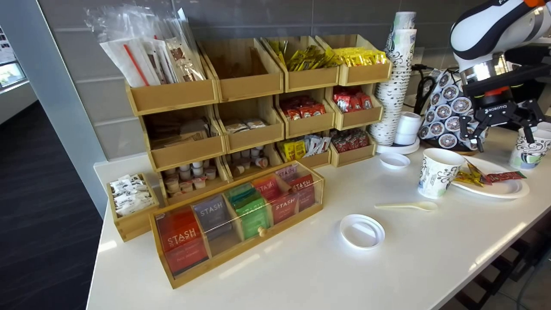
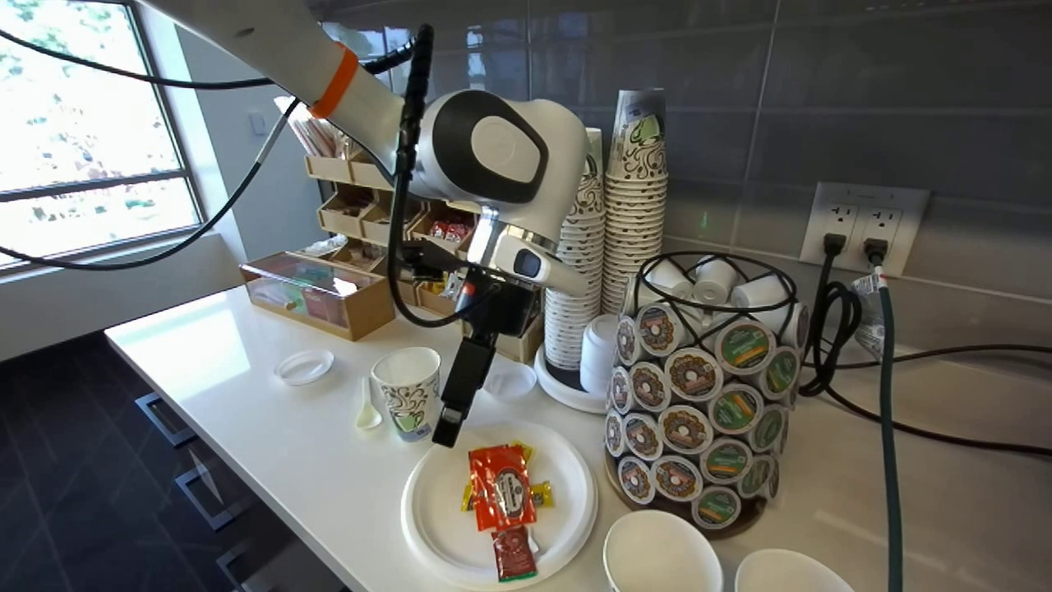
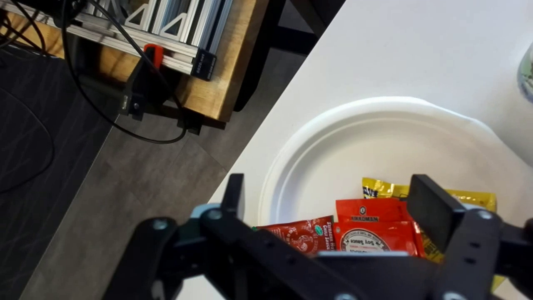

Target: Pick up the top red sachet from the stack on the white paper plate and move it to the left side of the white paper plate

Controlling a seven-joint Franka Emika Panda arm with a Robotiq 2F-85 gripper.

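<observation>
The place seems to be an office coffee kitchen. Near the left edge of the white table (image 1: pixel 297 269) in an exterior view stands a tea box (image 1: pixel 247 243); along the edge at the wall (image 1: pixel 353 18) are wooden bins (image 1: pixel 256 137) with single-serve packets (image 1: pixel 312 59), stacked paper cups (image 1: pixel 394 92) and many coffee capsules (image 2: pixel 685 428).

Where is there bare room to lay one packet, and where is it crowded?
The shallow round white paper plate is crowded where flat red packets overlap yellow ones, and bare between these and its rim facing the front edge of the white counter. The counter is bare between the wooden, clear-lidded box and the nearest round white disc.
</observation>
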